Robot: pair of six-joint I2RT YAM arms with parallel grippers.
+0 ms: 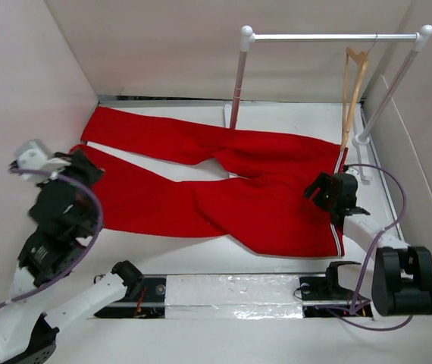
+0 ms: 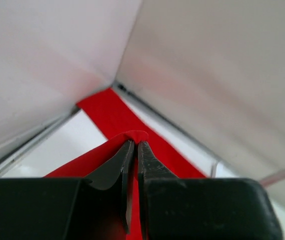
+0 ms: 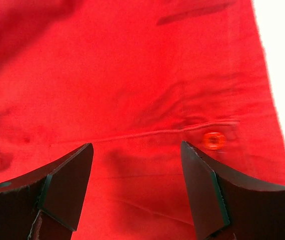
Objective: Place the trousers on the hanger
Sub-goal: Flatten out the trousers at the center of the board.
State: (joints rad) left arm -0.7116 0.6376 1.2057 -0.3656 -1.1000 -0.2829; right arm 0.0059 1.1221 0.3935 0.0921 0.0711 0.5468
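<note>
The red trousers (image 1: 223, 189) lie spread flat on the white table, legs to the left, striped waistband at the right. The tan wooden hanger (image 1: 353, 91) hangs by its hook from the rail at the back right. My left gripper (image 1: 79, 168) is shut on the cuff of the near leg; in the left wrist view its jaws (image 2: 135, 145) pinch a fold of red fabric (image 2: 132, 136). My right gripper (image 1: 330, 191) is open just above the trousers' waist; the right wrist view shows it (image 3: 136, 150) over red cloth (image 3: 132, 75) beside a red button (image 3: 214, 140).
A white-and-silver clothes rail (image 1: 330, 36) stands at the back right. White walls enclose the table on the left, back and right. A taped metal strip (image 1: 231, 292) runs along the near edge between the arm bases.
</note>
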